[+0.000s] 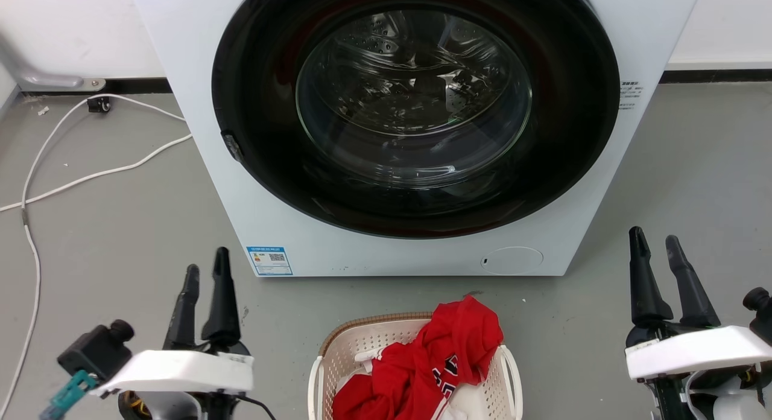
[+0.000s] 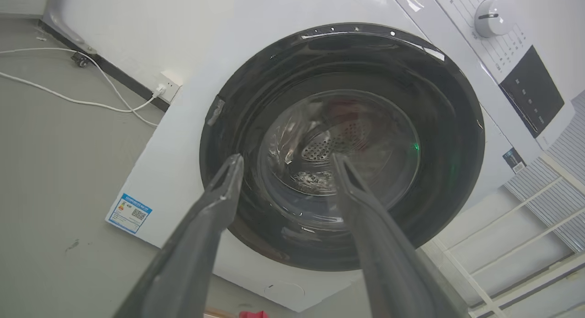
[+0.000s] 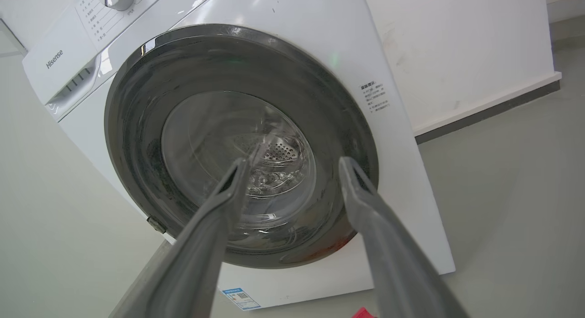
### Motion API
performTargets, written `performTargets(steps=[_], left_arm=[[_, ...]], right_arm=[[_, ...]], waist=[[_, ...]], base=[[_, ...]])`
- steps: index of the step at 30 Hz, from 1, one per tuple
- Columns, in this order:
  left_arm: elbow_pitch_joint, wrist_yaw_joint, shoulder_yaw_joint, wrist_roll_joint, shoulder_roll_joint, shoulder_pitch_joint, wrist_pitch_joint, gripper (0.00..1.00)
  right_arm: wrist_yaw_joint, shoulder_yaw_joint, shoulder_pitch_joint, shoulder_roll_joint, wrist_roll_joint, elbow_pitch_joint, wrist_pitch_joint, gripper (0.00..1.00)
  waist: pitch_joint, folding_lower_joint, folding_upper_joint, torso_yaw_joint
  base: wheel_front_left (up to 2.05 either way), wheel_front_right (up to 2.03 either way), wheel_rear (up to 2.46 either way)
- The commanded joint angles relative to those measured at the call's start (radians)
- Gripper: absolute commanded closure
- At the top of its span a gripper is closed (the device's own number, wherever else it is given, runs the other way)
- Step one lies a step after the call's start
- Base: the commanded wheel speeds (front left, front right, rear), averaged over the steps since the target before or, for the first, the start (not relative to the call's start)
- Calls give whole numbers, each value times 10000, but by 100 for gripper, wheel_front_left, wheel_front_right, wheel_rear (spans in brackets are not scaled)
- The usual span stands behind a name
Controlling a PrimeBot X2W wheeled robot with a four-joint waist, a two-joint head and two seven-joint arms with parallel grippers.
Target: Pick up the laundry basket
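We see the small cream-white perforated plastic laundry basket (image 1: 353,347) with a brown woven-look rim on the grey floor (image 1: 120,245), bottom centre of the head view. It sits just in front of the large white front-loading washing machine (image 1: 181,46), whose round door is shut. A crumpled red garment (image 1: 446,347) is heaped in the basket and reaches over its far rim. The left gripper (image 1: 207,260) and right gripper (image 1: 654,235) flank the basket, apart from it. Both sets of jaws are parted and hold nothing. A white cable (image 1: 90,175) lies on the floor at left.

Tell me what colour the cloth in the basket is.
The cloth is bright red; the head view shows it best.
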State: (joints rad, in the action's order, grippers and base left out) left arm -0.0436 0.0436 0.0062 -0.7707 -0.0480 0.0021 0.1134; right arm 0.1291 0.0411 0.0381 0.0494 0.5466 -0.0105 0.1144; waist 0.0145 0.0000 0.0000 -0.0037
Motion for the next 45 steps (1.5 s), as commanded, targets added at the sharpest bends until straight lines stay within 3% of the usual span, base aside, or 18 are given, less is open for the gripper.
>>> performTargets(steps=[1, 16, 21, 28, 38, 45], left_arm=[[-177, -62, -146, 520, -34, 28, 102, 0], [16, -514, -1138, 3256, -53, 202, 477, 0], [83, -636, -1590, 4059, -274, 202, 600, 0], [92, -1150, -2315, 4969, -664, 202, 771, 0], [148, -1871, -3145, 5667, -1069, 233, 976, 0], [186, -1725, -2933, 5436, -819, 382, 1124, 0]], right_arm=[[20, -13, 16, 25, -401, 174, 93, 0], [21, 15, -210, 23, -2295, -141, 473, 0], [22, 34, -253, 21, -2741, -331, 585, 0], [23, 0, -354, 20, -3453, -518, 756, 0], [22, -157, -449, 18, -4457, -505, 979, 0], [14, -145, -505, 17, -4654, -500, 1128, 0]], waist=[[5, 0, 0, -1], [53, 0, 0, -10], [65, 0, 0, -14], [51, 0, 0, -28], [40, 0, 0, -31], [43, 0, 0, -19]], base=[[0, 0, 0], [0, 0, 0], [0, 0, 0], [0, 0, 0], [0, 0, 0], [0, 0, 0]])
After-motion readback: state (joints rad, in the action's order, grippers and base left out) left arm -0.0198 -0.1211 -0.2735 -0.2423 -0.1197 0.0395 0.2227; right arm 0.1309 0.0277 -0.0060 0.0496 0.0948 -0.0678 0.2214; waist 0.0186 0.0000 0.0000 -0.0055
